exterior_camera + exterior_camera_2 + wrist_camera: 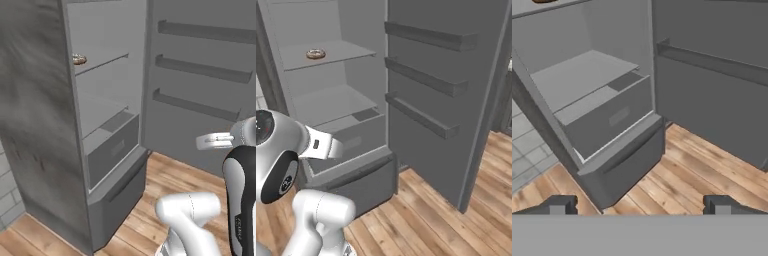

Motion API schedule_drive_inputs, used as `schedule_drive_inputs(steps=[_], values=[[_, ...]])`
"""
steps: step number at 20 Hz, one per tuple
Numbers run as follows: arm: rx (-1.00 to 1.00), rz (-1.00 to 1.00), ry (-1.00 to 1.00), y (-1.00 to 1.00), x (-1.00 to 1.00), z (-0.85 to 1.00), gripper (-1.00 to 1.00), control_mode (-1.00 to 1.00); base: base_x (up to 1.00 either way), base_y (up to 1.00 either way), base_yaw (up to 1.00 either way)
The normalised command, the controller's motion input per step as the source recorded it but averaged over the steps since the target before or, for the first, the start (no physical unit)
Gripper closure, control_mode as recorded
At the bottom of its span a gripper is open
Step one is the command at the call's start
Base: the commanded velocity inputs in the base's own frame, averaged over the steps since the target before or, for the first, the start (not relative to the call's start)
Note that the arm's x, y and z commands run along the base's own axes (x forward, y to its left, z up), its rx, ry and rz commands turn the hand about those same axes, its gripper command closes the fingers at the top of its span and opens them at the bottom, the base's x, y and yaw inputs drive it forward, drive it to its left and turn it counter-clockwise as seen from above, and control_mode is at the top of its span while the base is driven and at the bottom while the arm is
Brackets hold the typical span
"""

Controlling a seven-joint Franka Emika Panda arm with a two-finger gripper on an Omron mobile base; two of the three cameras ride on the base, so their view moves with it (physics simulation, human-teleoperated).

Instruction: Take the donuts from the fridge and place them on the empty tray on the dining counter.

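From the left base camera, the fridge point(45, 125) stood open, its door swung wide to the right, and one brown donut point(79, 60) with a pale topping sat back from the front edge of an upper shelf point(102, 62). The white arm rose at the lower right, well below and apart from that shelf.

From the right base camera, the same donut point(315, 53) lay flat on the upper shelf point(331, 54), towards its left side, with the shelves below it bare and a drawer point(351, 142) at the bottom. The arm's wrist hung low in front of the drawer, far under the donut.

From the hand camera, the pincer point(640, 206) was spread wide and held nothing, its two dark tips standing well apart, pointed at the drawer point(607, 122) and the wooden floor point(702, 170). A brown sliver at the top left edge was probably the donut.

The step in hand appeared to be the reach for the donut. Done well, the hand would rise to shelf level, enter clear of the shelf lip, and close across the ring from above.
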Motion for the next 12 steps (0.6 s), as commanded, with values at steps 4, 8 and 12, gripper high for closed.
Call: schedule_drive_inputs(steps=[4,8,12], values=[[0.0,0.0,0.0,0.0,0.0,0.0,-1.0,1.0,0.95,0.0,0.22],[0.0,0.0,0.0,0.0,0.0,0.0,-1.0,1.0,0.83,0.02,0.22],[0.0,0.0,0.0,0.0,0.0,0.0,-1.0,1.0,0.85,0.07,0.25]])
